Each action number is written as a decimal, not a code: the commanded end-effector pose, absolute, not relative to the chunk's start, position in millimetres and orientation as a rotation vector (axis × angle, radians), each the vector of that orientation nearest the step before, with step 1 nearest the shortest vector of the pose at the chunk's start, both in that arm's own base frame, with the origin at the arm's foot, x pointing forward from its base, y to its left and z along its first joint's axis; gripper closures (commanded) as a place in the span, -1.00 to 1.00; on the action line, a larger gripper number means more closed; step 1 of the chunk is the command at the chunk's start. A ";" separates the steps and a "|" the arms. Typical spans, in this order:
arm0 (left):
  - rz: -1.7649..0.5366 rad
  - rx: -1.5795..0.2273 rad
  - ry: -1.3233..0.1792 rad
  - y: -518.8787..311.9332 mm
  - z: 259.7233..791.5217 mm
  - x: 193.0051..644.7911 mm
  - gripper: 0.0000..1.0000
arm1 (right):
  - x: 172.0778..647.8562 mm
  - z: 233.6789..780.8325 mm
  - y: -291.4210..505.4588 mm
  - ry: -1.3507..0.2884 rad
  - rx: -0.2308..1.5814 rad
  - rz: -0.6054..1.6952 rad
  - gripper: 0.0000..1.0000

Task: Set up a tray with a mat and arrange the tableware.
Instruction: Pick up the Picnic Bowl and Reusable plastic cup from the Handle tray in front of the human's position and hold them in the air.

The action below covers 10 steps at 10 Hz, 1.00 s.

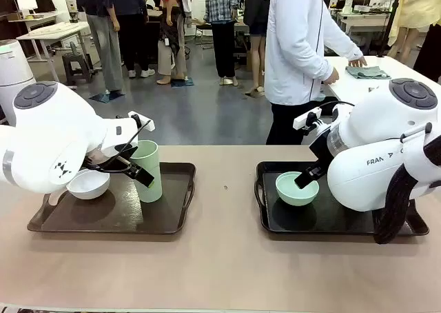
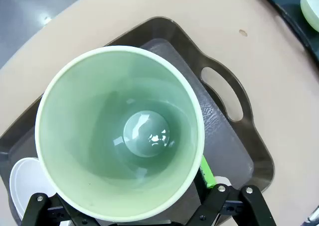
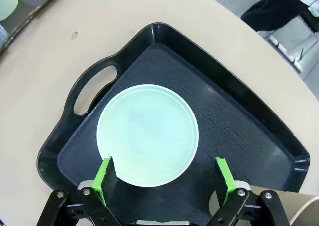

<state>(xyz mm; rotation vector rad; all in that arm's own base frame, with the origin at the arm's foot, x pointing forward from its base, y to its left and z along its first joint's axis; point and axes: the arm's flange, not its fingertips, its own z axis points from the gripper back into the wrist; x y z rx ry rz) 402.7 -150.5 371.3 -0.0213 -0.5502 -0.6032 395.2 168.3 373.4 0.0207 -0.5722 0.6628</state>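
Now the left gripper [image 1: 133,168] straddles the pale green tumbler [image 1: 153,187] at left, jaws apart; the right gripper [image 3: 164,173] gapes over the mint bowl [image 3: 147,135].

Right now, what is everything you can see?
table: one, tan, under everything
left tray: one, dark brown, table's left
right tray: one, black, table's right
mats: two, dark, one inside each tray
white bowl: one, white, left tray
cup: one, pale green, left tray, beside the white bowl
green bowl: one, mint, right tray
cloth: one, grey-green, far table
people: several, one in a white top, far side
left gripper: one, black, open around the cup
right gripper: one, black, open over the green bowl
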 end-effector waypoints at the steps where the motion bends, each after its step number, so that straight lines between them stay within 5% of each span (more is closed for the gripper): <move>1: -0.603 -0.021 -0.550 -150.6 371.4 402.6 -1.00 | 395.2 373.4 168.3 -0.572 0.021 0.663 -1.00; 10: -0.603 -0.021 -0.550 -150.6 371.4 402.6 -1.00 | 395.2 373.4 168.3 -0.572 0.021 0.663 -1.00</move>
